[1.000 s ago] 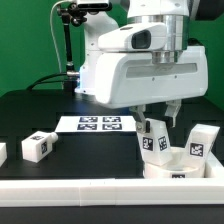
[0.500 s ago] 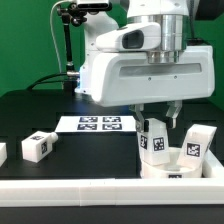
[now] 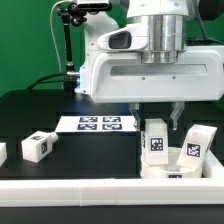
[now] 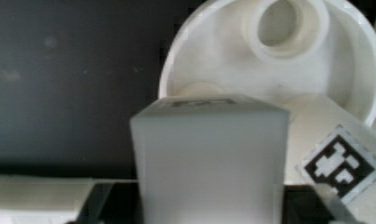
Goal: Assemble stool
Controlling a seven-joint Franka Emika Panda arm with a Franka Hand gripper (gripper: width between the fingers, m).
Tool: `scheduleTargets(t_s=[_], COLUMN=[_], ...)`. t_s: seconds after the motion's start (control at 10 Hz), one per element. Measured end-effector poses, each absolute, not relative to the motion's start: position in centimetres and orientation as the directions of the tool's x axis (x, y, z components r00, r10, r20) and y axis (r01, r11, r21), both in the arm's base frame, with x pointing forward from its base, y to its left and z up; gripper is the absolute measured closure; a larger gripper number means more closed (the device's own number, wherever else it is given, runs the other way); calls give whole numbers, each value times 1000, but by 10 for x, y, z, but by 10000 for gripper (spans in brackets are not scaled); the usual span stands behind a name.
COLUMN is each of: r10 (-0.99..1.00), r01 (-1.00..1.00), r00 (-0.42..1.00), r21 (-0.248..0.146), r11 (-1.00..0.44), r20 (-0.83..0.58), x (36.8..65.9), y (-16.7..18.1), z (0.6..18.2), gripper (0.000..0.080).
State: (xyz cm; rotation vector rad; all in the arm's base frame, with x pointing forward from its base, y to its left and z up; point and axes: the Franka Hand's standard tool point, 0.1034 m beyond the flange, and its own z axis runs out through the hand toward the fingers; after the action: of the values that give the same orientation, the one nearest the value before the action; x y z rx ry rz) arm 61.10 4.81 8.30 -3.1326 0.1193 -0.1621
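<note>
My gripper (image 3: 155,116) is shut on a white stool leg (image 3: 156,140) and holds it upright just over the round white seat (image 3: 165,170) at the exterior view's right. In the wrist view this leg (image 4: 210,150) fills the middle between my dark fingers (image 4: 110,200). The seat (image 4: 220,50), with its oval hole, lies beyond it. A second tagged leg (image 3: 200,140) stands at the seat's right side, and the wrist view shows that tagged leg (image 4: 345,160) close beside the held one. I cannot tell whether the held leg touches the seat.
A loose tagged leg (image 3: 38,146) lies on the black table at the exterior view's left, and another white piece (image 3: 2,152) shows at the very edge. The marker board (image 3: 95,124) lies behind them. A long white rail (image 3: 100,192) runs along the front.
The arm has turned in place, turning the held leg with it. The seat and its second leg have shifted slightly left; the loose parts have not moved.
</note>
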Motion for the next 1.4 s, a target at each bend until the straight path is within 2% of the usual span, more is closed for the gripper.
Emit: scheduleTargets(t_s=[0.1, 0.3, 0.6, 0.9, 1.4], r10=[-136, -336, -611, -790, -924], r01=[-136, -331, -603, -781, -914], r00=[983, 934, 787, 610, 383], r21=[-12, -62, -105, -126, -142], r11=[-991, -942, -791, -612, -381], r20=[120, 118, 86, 58, 16], x=[612, 613, 612, 612, 613], y=[44, 36, 37, 46, 50], z=[83, 83, 82, 82, 82], gripper=[462, 462, 462, 462, 462])
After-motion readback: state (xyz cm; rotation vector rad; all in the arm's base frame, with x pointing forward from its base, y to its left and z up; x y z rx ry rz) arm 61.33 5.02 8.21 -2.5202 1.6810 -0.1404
